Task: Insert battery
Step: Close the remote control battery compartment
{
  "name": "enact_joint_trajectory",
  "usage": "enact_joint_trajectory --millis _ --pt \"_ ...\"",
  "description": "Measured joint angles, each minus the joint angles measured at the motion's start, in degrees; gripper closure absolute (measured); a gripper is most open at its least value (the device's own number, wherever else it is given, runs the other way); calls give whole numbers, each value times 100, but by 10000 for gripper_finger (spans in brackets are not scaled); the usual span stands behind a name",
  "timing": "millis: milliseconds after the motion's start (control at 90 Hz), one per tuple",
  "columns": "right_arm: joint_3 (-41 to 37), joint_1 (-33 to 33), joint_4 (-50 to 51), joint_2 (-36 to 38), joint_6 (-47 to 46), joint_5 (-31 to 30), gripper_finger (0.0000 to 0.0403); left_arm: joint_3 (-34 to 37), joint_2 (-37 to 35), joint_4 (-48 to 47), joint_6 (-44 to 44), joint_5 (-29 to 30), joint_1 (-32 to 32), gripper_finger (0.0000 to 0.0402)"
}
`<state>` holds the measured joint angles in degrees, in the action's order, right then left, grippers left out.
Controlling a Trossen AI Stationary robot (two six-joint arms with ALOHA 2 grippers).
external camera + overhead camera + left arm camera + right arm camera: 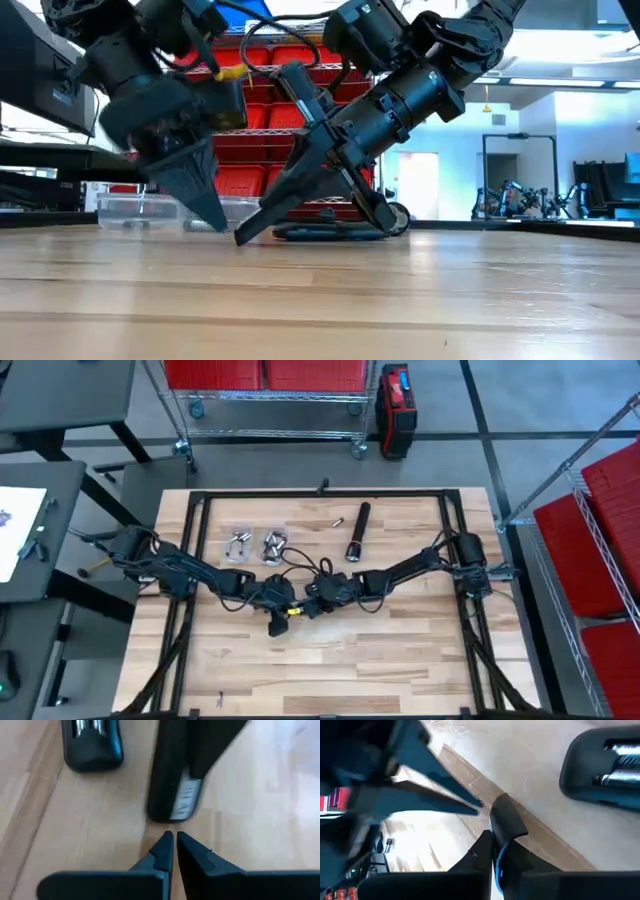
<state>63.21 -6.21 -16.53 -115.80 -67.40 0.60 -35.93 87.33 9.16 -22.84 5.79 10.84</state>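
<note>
The bare butcher-block wooden table lies open toward six o'clock of the narrowly pinched left gripper and right gripper, two clear plastic trays of silver batteries at eleven.

We find no text, brand, number or sign that we can read in any of these views. The nearest thing to a label is a pale strip with faint dark marks on the dark curved cover just beyond the left gripper's tips in the left wrist view, but its marks are too blurred for us to make out. The white sheet on the side table at far left in the high view bears a small printed mark, also unreadable to us.
</note>
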Motion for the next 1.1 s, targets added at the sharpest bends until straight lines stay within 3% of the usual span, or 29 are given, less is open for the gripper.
enact_joint_trajectory --millis 156,433,567,778,944,1100 --pt "-6 80 11 72 -2 102 401 -153 -413 -409 -150 -174 -8 350" --pt "-7 197 -312 83 -160 546 402 -539 -575 -483 160 -193 -78 198" --pt "-6 258 -451 84 -290 673 402 -612 -577 -724 283 -189 -160 148" --pt "-8 377 -787 89 -603 837 402 -644 -549 -1172 768 -140 -185 136" --pt "-8 479 -1529 89 -1070 853 403 -644 -468 -1154 855 199 -180 136" --pt "-6 526 -1552 91 -1222 855 403 -646 -479 -1142 928 536 -182 137"
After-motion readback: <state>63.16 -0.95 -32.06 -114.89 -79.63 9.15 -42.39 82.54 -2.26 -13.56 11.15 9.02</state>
